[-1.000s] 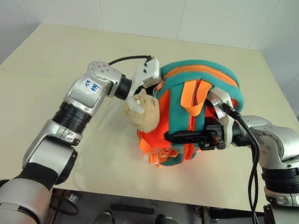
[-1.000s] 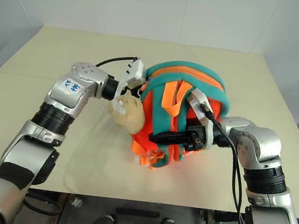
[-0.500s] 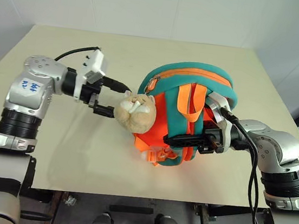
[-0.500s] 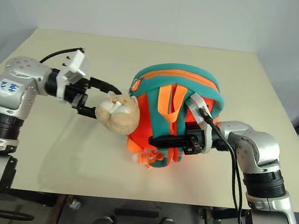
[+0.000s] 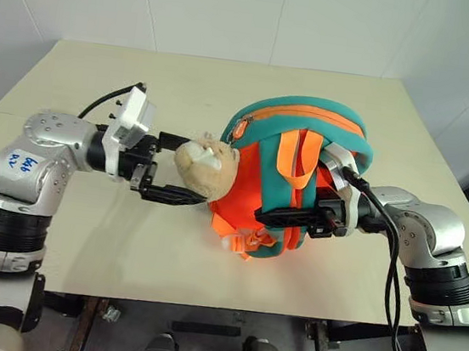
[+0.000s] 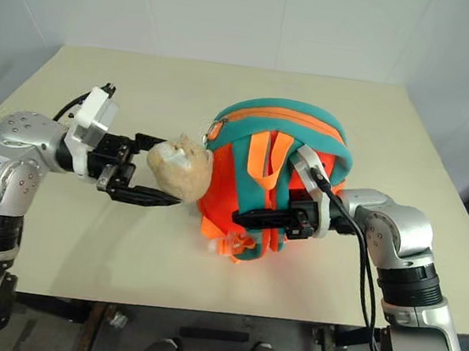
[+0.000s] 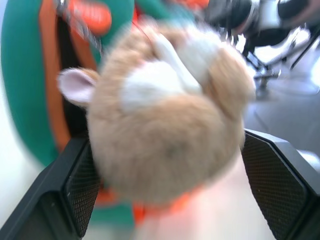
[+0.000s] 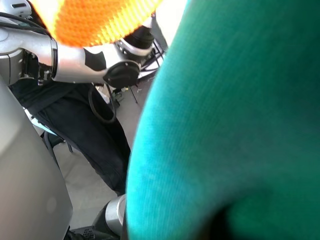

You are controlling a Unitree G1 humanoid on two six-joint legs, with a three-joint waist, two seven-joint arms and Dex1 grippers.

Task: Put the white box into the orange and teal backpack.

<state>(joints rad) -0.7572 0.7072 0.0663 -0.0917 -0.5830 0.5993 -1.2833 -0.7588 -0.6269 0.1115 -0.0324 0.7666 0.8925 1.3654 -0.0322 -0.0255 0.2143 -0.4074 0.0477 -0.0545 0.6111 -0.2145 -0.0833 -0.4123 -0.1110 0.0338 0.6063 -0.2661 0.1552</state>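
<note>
The orange and teal backpack stands upright in the middle of the table, straps facing me. My right gripper reaches in level from the right and is shut on the backpack's strap side, low down. Teal fabric sits right against its wrist camera. A tan plush hamster charm hangs at the backpack's left side. My left gripper is open, one finger on either side of the hamster. The white box is out of view.
The beige table has bare room to the left and front of the backpack. Its front edge runs close below the arms. White walls stand behind the table's far edge. A black cable trails along my right arm.
My left gripper pulled away from the backpack's upper left side and opened wide; the hamster now sits between its fingers. The right gripper kept its hold. The camera shifted slightly.
</note>
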